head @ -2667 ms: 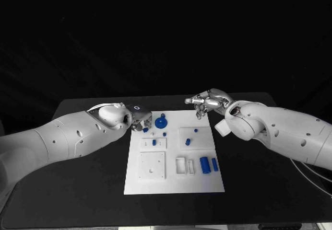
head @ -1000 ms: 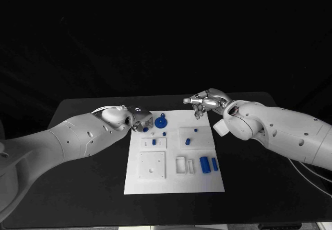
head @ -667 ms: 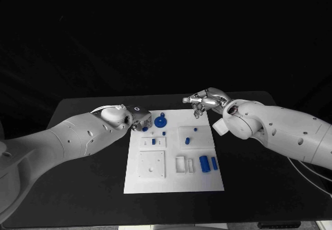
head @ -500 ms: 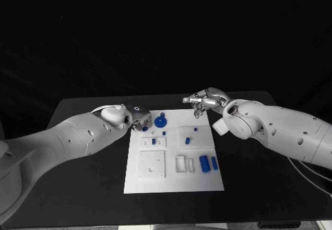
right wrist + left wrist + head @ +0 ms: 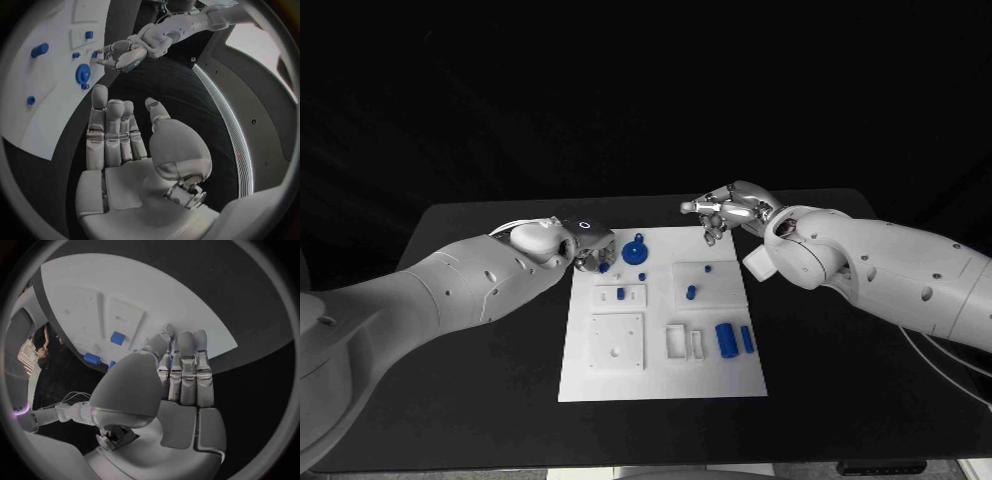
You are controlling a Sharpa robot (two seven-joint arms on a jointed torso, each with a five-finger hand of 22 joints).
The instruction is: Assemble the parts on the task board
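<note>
The white task board (image 5: 620, 380) lies in the middle of the black table. At its far end lies a round blue part (image 5: 636, 254) with a small tab. My left hand (image 5: 594, 253) hovers at the board's far left corner, just beside that part. In the left wrist view the left hand (image 5: 181, 385) has straight fingers over the board (image 5: 125, 285) and holds nothing. My right hand (image 5: 720, 214) hangs over the far right corner. The right wrist view shows that hand (image 5: 119, 145) flat and empty, with the round part (image 5: 83, 74) and the left hand (image 5: 122, 54) beyond.
Small blue parts stand in white blocks at mid-board (image 5: 619, 295) (image 5: 691, 293). Two longer blue pieces (image 5: 727, 341) (image 5: 749, 341) lie near the right edge, beside white slotted frames (image 5: 685, 343). A square white plate (image 5: 617, 345) sits on the left. Black table (image 5: 459, 390) surrounds the board.
Both hands have stayed almost where they were. The right hand has kept its height at the board's far corner. No part has moved.
</note>
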